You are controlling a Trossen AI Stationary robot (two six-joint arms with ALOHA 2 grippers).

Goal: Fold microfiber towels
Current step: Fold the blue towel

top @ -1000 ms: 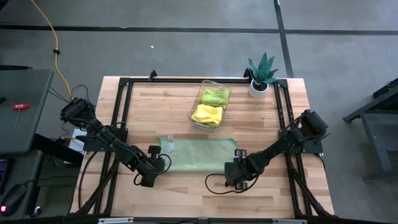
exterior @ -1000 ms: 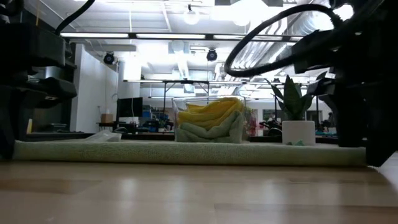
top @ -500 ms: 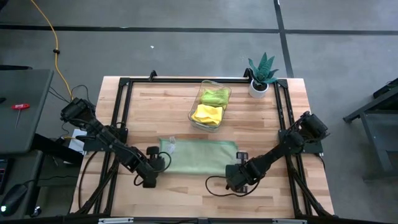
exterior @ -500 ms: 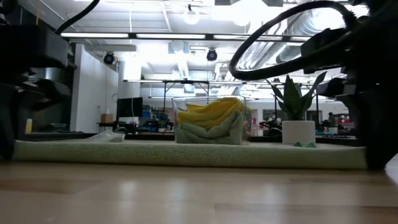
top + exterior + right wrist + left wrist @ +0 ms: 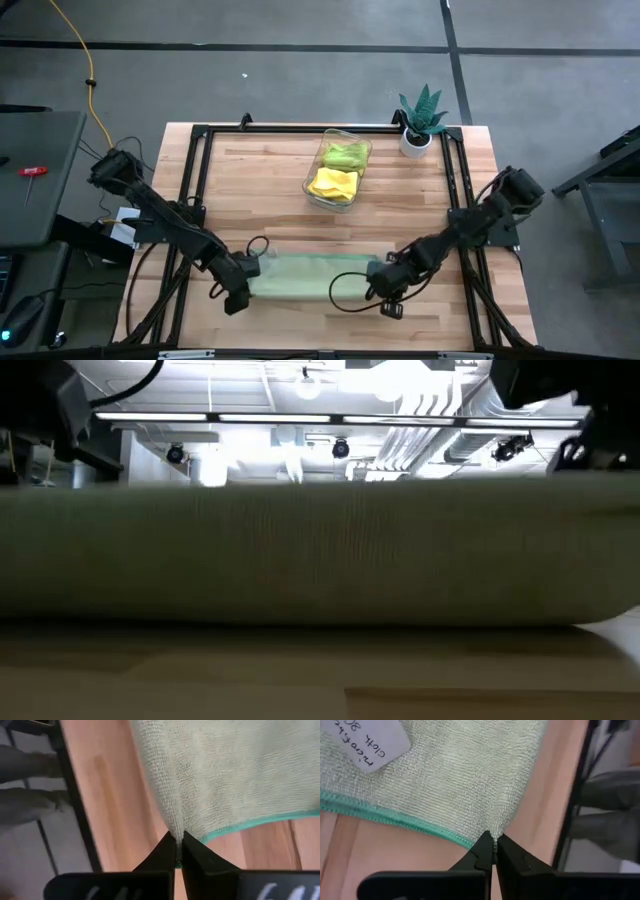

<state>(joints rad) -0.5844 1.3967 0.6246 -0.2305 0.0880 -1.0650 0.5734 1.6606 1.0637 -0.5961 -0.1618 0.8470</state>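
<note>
Where hands (image 5: 495, 851) pinch: towel (image 5: 305, 275) corners.

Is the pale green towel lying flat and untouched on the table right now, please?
No: the left gripper and right gripper are each shut on a corner of the pale green towel.

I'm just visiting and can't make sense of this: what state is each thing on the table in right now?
Left pincer: shut on the mint towel's edge.
Right pincer: shut on the mint towel's edge.
Mint towel: stretched between both pincers, partly lifted.
Clear bin: upright, holding yellow and green towels.
Potted plant: upright at the far corner.
</note>
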